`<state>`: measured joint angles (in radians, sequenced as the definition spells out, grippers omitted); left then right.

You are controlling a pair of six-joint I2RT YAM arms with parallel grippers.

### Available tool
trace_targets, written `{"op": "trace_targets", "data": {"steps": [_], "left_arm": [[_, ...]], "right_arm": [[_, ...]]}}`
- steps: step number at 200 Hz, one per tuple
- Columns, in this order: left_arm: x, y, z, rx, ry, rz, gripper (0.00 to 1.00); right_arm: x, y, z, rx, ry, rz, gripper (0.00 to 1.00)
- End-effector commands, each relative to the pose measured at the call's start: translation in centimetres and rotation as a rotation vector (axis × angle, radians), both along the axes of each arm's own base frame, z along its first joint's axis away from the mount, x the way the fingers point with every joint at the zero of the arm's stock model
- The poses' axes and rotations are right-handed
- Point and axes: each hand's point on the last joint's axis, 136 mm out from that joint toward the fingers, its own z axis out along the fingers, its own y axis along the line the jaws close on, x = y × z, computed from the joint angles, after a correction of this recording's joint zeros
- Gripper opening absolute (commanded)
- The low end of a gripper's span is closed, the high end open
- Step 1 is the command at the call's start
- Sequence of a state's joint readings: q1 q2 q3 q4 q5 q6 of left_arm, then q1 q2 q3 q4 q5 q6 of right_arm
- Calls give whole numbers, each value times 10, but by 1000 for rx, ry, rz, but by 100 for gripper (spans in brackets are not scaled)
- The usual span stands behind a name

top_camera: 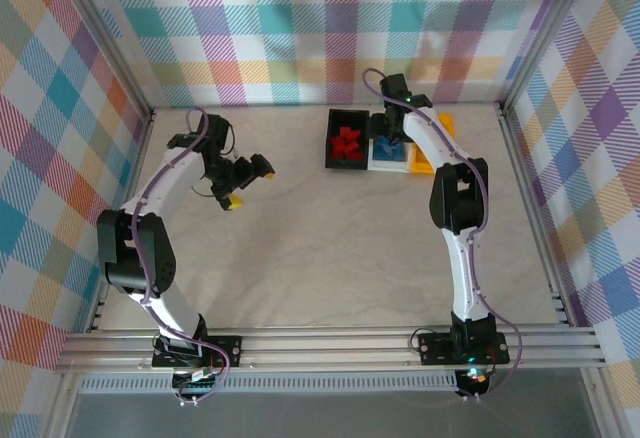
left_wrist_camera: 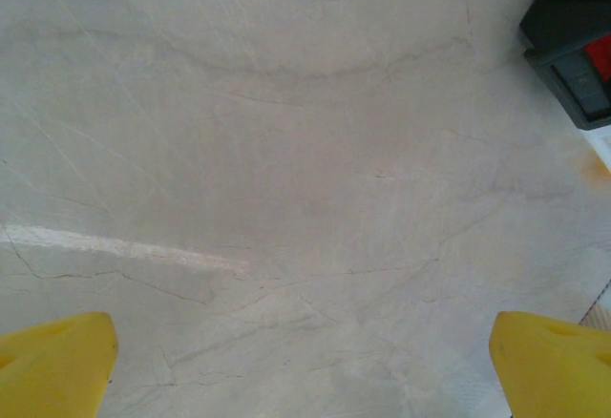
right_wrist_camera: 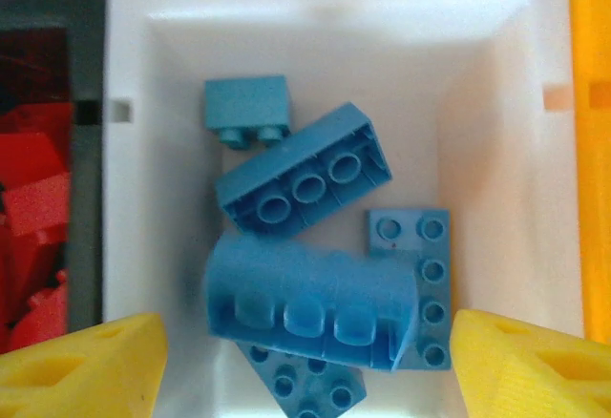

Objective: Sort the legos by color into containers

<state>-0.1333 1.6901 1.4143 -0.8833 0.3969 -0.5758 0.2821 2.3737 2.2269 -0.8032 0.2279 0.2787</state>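
The left hand [left_wrist_camera: 305, 370] hangs over bare worktop [left_wrist_camera: 286, 151]. Its yellow fingers [left_wrist_camera: 57, 361] are spread wide with nothing between them, and it is well apart from the bins. The right hand [right_wrist_camera: 310, 361] hovers above the white bin [right_wrist_camera: 496, 151], its fingertips wide apart and gripping nothing. In that bin blue legos [right_wrist_camera: 305, 175] lie in a loose heap, some studs up and some turned over. Just beside it on the left stands the black bin [right_wrist_camera: 86, 55], holding red legos [right_wrist_camera: 38, 198]. The yellow bin [right_wrist_camera: 592, 151] sits against its right side. The three bins form a row near the worktop's far edge.
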Motion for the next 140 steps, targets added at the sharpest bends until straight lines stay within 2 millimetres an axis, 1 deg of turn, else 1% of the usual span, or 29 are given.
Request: {"op": "trace_targets", "data": {"steps": [1, 15, 31, 44, 47, 50, 58, 61, 67, 69, 70, 79, 80, 81, 84, 92, 104, 108, 111, 114, 119, 130, 140], "left_arm": [[7, 12, 21, 24, -96, 9, 100], [12, 13, 22, 27, -115, 12, 100], [18, 18, 25, 53, -141, 26, 100], [24, 26, 32, 97, -191, 45, 100], [26, 28, 35, 110, -206, 51, 100], [27, 30, 37, 122, -221, 57, 100], [30, 37, 42, 159, -263, 66, 100], [31, 39, 44, 173, -277, 71, 100], [32, 45, 47, 206, -302, 79, 100], [32, 47, 48, 216, -311, 83, 100], [32, 48, 48, 222, -315, 83, 100], [32, 57, 51, 267, -353, 96, 100], [31, 58, 51, 272, -355, 97, 100], [31, 58, 51, 278, -361, 97, 100], [31, 61, 52, 292, -374, 100, 100], [28, 68, 53, 334, -412, 102, 100], [26, 76, 56, 389, -506, 89, 100], [25, 78, 55, 402, -538, 92, 100], [24, 80, 58, 414, -574, 90, 100], [23, 81, 59, 424, -599, 92, 100], [20, 86, 60, 451, -639, 103, 100], [16, 96, 61, 513, -723, 115, 100], [10, 104, 57, 565, -768, 121, 100]], "right_arm": [[3, 1, 35, -7, -64, 15, 81], [0, 1, 51, -4, -84, 22, 85], [-9, -4, 72, -8, -100, 21, 89], [-22, -6, 91, 13, -127, 37, 92], [-23, -6, 97, 23, -148, 44, 93], [-27, -7, 97, 32, -151, 50, 93], [-36, -10, 108, 70, -195, 66, 94], [-38, -10, 116, 89, -224, 79, 94], [-48, -13, 117, 116, -247, 102, 95], [-50, -14, 120, 129, -268, 109, 95], [-49, -14, 125, 137, -287, 114, 95], [-63, -22, 129, 171, -345, 148, 96], [-64, -22, 133, 175, -359, 155, 96], [-66, -24, 131, 177, -356, 157, 97], [-70, -27, 133, 178, -378, 175, 97], [-83, -35, 129, 163, -422, 207, 99], [-102, -48, 117, 120, -447, 256, 100], [-109, -54, 108, 114, -434, 261, 100], [-114, -57, 101, 110, -417, 262, 100], [-118, -62, 97, 105, -409, 256, 100], [-125, -69, 84, 93, -382, 251, 100], [-138, -84, 62, 73, -358, 232, 100], [-145, -93, 48, 66, -366, 219, 100]]}}
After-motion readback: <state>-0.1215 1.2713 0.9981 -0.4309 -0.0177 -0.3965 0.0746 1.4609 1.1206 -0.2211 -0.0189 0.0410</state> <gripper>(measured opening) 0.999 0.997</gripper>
